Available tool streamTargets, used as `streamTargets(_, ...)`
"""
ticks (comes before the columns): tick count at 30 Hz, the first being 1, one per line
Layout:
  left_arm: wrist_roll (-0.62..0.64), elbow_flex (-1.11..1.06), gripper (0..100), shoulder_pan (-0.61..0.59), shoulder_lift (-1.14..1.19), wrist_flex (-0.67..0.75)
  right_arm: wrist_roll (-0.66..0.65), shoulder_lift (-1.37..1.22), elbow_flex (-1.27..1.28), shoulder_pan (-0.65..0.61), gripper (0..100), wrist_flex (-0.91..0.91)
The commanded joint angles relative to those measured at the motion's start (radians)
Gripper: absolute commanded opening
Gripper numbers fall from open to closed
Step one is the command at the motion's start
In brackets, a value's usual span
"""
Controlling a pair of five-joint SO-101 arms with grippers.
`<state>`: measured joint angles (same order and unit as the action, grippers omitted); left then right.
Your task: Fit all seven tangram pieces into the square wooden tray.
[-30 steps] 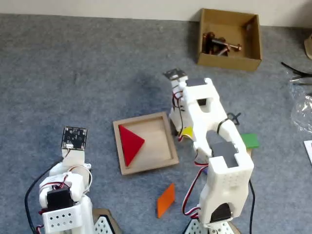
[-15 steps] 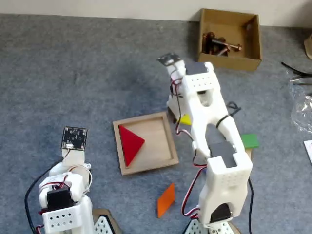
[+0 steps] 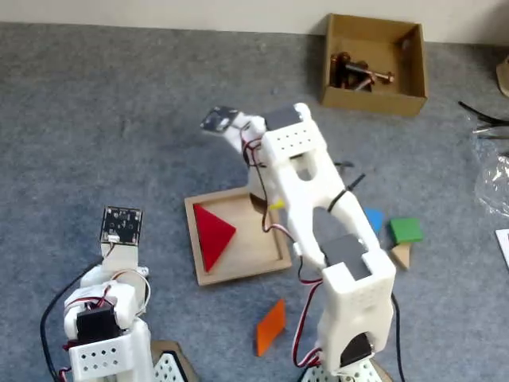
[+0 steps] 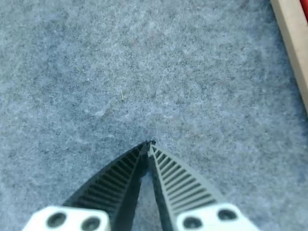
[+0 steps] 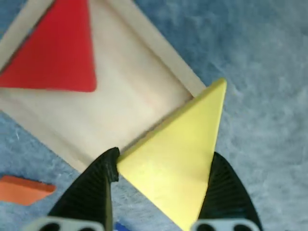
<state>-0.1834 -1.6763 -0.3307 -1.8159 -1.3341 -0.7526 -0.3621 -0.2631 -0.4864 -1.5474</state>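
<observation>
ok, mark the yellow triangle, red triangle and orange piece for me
yellow triangle (image 5: 176,158): right wrist view, middle of its face.
red triangle (image 3: 211,234): high view, centre of its face.
orange parallelogram (image 3: 271,326): high view, centre of its face.

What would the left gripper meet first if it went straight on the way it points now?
Probably the grey carpet: the left gripper, shut, points at a bare patch of it. The wooden tray lies to one side of that line. The depth is unclear.
</observation>
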Motion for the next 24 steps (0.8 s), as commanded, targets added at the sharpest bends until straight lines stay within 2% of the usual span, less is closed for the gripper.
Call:
streamTargets(1, 0.005, -0.019, 1, -0.018, -0.005, -0.005, -0.074, 0.039, -0.059, -0.044, 5.2, -0.008)
streamTargets(10, 0.005, -0.019, 1, -0.018, -0.005, -0.005, -0.293, 0.033, -0.058, -0.13, 5.3, -0.001)
streamTargets(17, 0.005, -0.019, 1, -0.018, -0.005, -0.005, -0.388, 0.015, -0.053, -0.16, 5.5, -0.001)
streamTargets(24, 0.005, -0.019, 1, -0.018, -0.005, -0.005, -0.446, -0.131, -0.067, -0.165, 5.5, -0.002)
